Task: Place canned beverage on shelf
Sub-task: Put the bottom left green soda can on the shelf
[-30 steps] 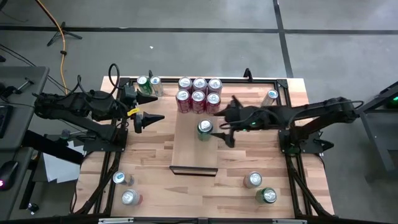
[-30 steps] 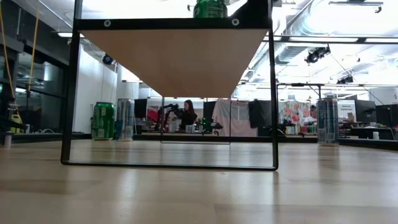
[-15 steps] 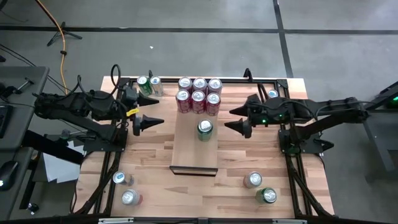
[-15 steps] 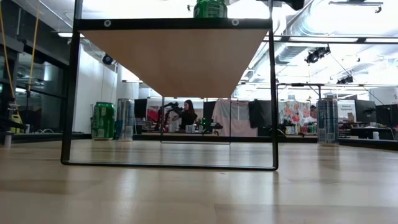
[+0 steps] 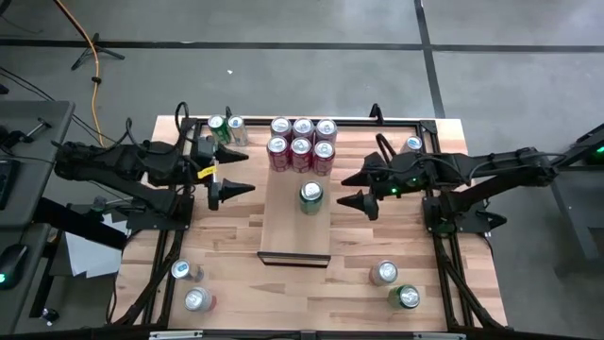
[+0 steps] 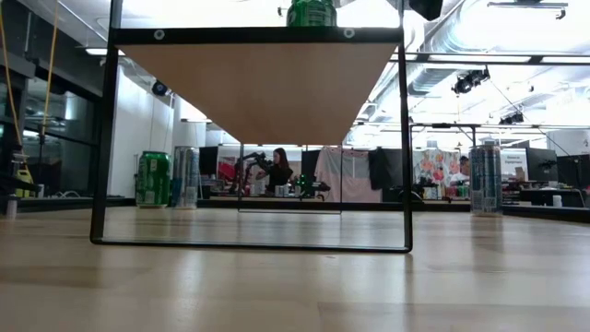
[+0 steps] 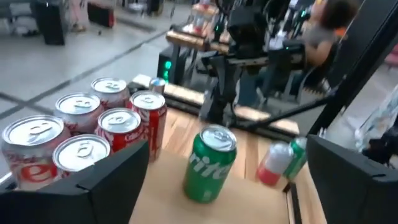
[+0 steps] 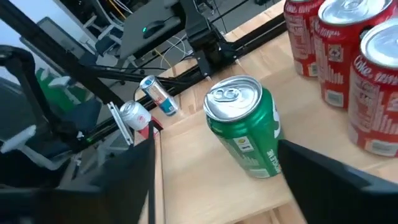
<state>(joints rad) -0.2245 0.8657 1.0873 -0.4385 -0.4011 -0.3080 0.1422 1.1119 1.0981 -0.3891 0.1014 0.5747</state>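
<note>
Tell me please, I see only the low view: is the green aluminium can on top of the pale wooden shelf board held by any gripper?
Observer: No. The green aluminium can stands upright and free on the pale wooden shelf board; the right gripper is open beside it, not touching.
Operator: And the left arm?
Observer: The left gripper is open too, on the can's other side, apart from it.

Two dark jointed arms, green indicator lights, pointed black fingers on each claw.
</note>
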